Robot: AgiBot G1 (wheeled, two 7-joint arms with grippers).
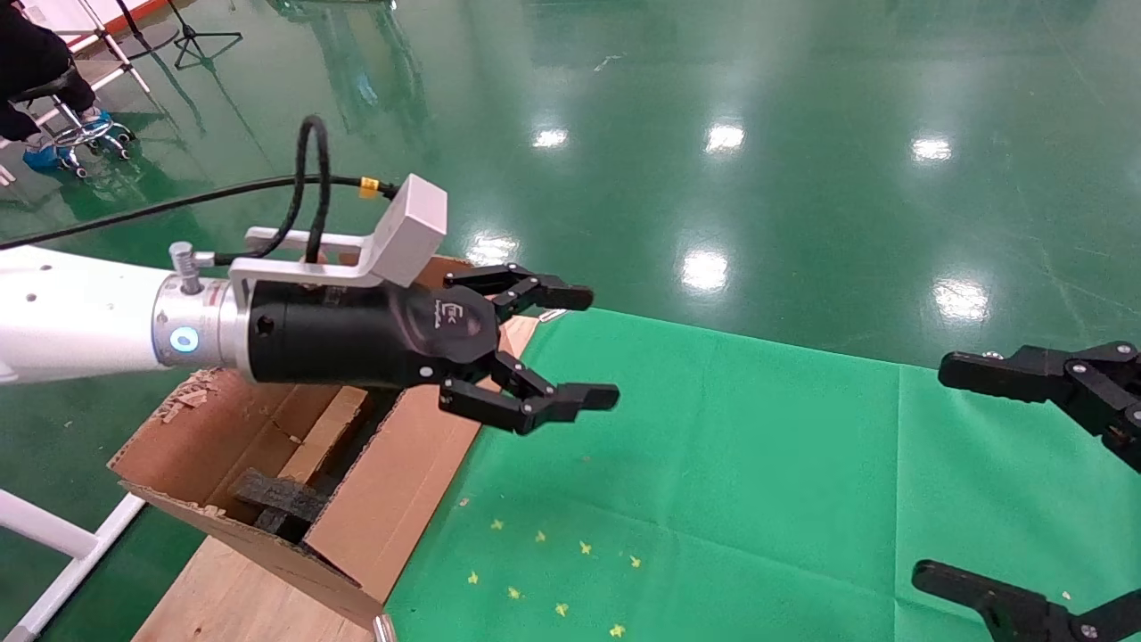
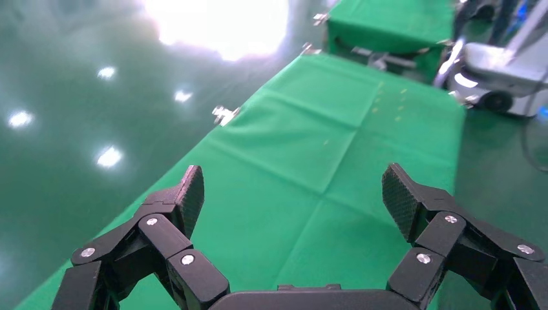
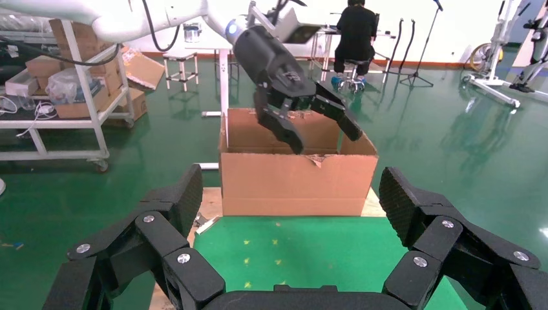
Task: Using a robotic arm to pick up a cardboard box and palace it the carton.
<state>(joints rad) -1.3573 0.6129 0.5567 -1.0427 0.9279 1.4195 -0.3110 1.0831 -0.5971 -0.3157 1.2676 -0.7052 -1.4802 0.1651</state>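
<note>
The carton stands at the table's left end, flaps up, with black foam inside. A slim, elongated brown box, which looks like the cardboard box, lies in the carton beside the foam. No tape shows on it. My left gripper, on the white arm, hovers open and empty above the carton's right flap. The right wrist view shows that gripper over the carton. The left wrist view shows my left gripper with nothing between its pads. My right gripper is open and empty at the right edge.
A green cloth with small yellow star marks covers the table. The carton rests on a wooden board. A white frame stands left of it. A seated person and shelves with boxes are beyond it.
</note>
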